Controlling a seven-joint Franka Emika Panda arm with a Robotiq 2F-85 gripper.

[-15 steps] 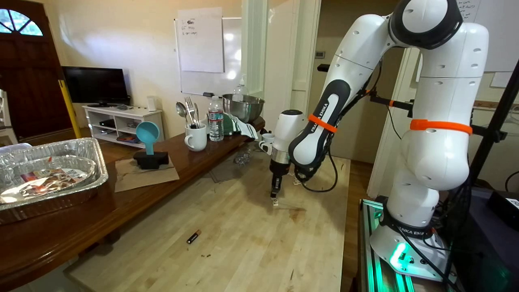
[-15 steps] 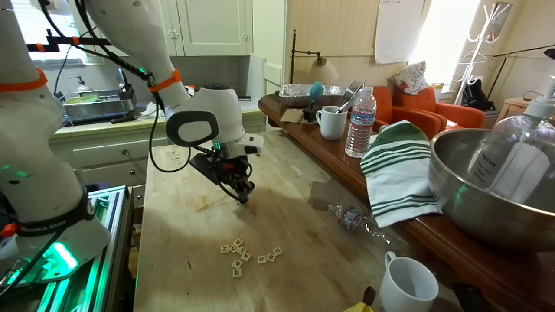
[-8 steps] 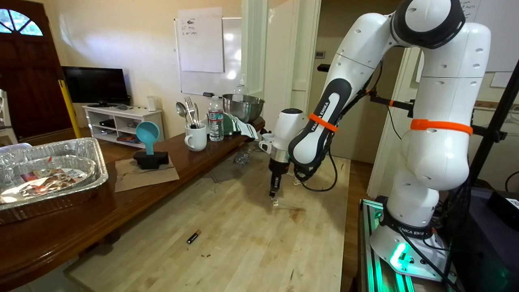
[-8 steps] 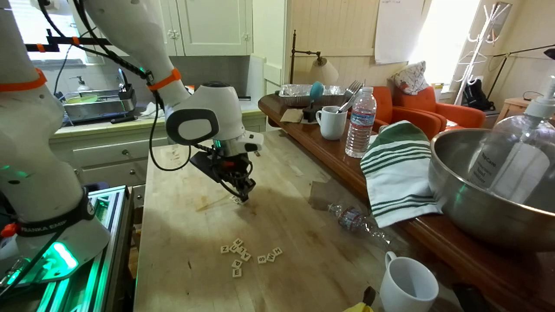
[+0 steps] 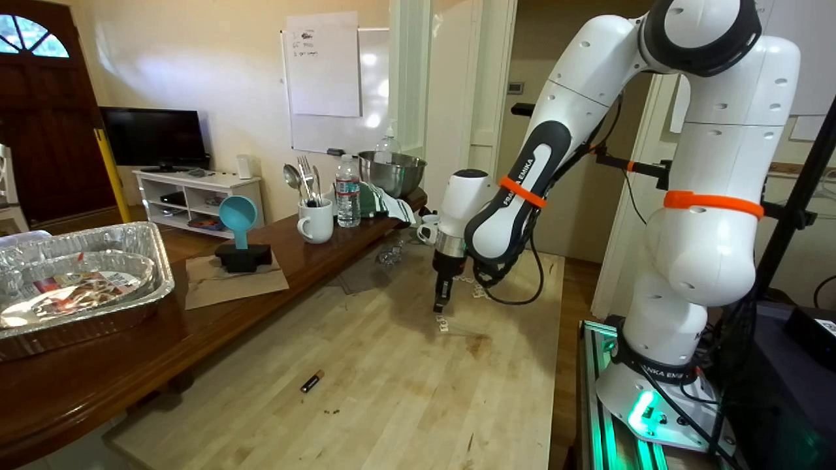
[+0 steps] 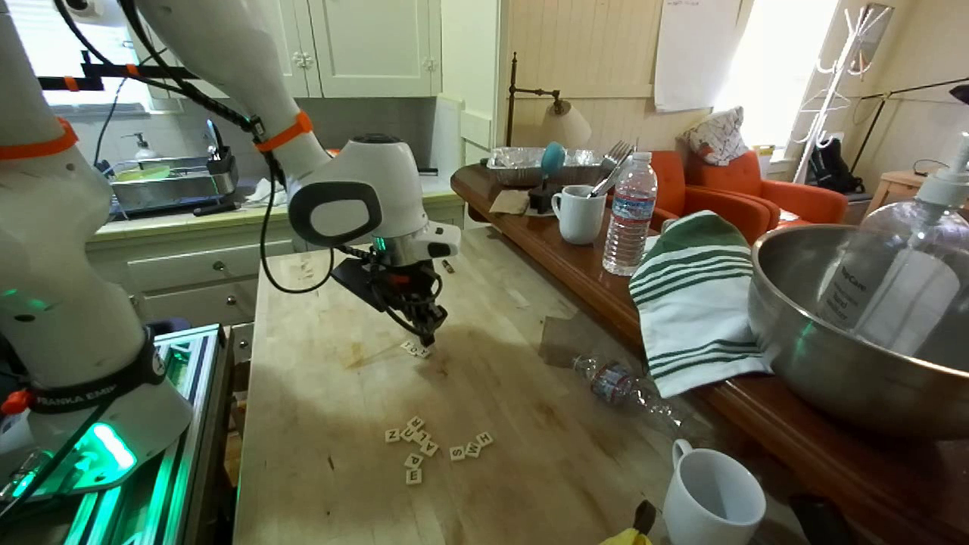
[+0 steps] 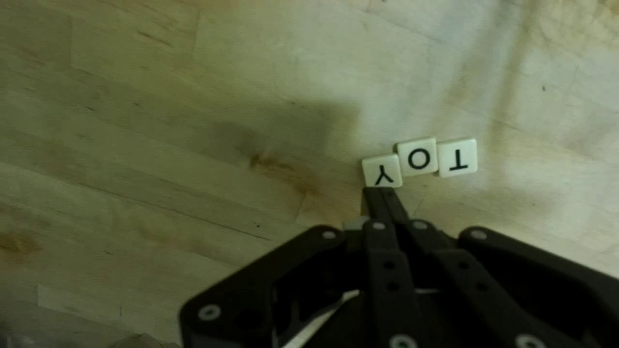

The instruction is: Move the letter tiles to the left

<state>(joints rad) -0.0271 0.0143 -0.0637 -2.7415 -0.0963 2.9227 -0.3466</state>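
Three pale letter tiles lie flat in a short touching row on the light wood table: a Y tile (image 7: 382, 166), an O tile (image 7: 417, 157) and a T tile (image 7: 457, 157). The row also shows in both exterior views (image 5: 443, 324) (image 6: 412, 349). My gripper (image 7: 379, 191) is shut with nothing between its fingers. In the wrist view its tips overlap the lower edge of the Y tile. In both exterior views the tips (image 5: 439, 309) (image 6: 427, 340) are a little above the table, by one end of the row. Several more letter tiles (image 6: 413, 477) lie in loose groups farther along.
A battery (image 5: 312, 381) lies on the table. A crumpled plastic bottle (image 6: 617, 382) and a white mug (image 6: 715, 496) stand or lie along the raised dark wood counter (image 5: 353, 269). A yellow object (image 6: 628, 538) shows at the frame's bottom edge.
My gripper has risen slightly from the tile row and stayed shut. More of the three tiles shows beneath it. The tiles show no clear movement.
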